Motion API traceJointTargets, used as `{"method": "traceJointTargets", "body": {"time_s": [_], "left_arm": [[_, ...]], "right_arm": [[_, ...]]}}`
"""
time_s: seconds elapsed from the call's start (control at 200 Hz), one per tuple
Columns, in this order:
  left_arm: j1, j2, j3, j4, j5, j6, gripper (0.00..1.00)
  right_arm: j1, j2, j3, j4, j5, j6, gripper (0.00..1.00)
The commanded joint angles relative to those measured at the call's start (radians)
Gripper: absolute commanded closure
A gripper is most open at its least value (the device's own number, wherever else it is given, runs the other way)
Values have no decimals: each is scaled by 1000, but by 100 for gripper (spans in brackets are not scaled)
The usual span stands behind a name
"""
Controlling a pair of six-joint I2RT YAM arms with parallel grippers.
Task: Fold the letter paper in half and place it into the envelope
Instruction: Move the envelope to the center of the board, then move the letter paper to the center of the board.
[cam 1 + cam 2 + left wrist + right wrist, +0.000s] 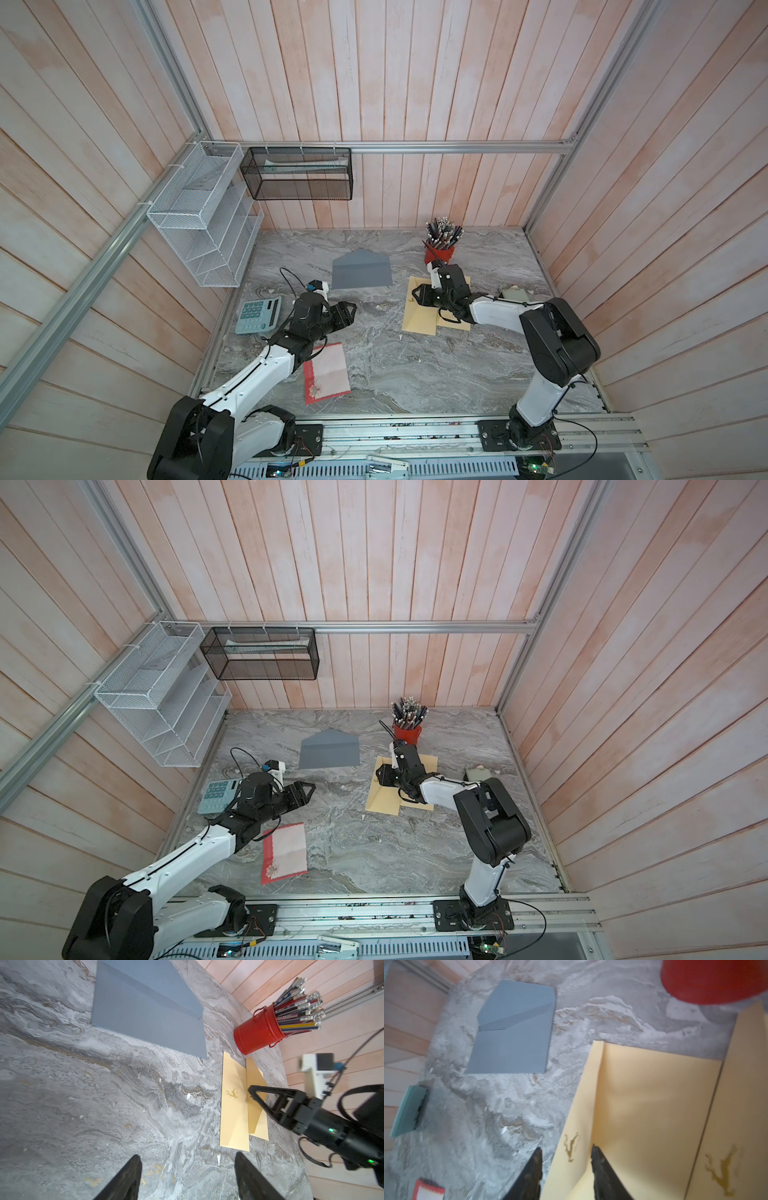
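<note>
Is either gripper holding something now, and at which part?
Nothing is held. The left gripper is open over bare table; the right gripper has its jaws open astride the raised edge of the yellow letter paper, not pinching it.

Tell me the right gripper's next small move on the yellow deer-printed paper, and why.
Probably lower the right gripper and press the yellow deer-printed letter paper flat along its fold. One edge strip looks turned up rather than lying flat, and the open jaws sit astride it gripping nothing, so the crease seems unset.
</note>
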Motion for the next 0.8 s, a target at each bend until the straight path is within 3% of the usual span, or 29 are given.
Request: {"method": "traceJointTargets", "body": {"time_s": [0.0, 0.14, 0.345, 0.53, 0.655, 0.795], "left_arm": [[27, -22, -3, -33, -24, 33, 26], [51, -44, -8, -46, -24, 32, 24], [64, -104, -35, -172, -16, 16, 18], [69, -247, -51, -437, -81, -67, 2], [66, -348, -55, -597, -104, -136, 0], [58, -392, -77, -659, -86, -243, 0]], "right_arm": [[29, -100, -2, -16, -52, -20, 47], [110, -216, -76, -12, 11, -27, 30], [230, -304, -188, 7, 94, 23, 12], [262, -310, -251, 33, 129, 69, 8], [262, -310, -257, 45, 147, 64, 7], [260, -314, -247, 42, 171, 43, 7]]}}
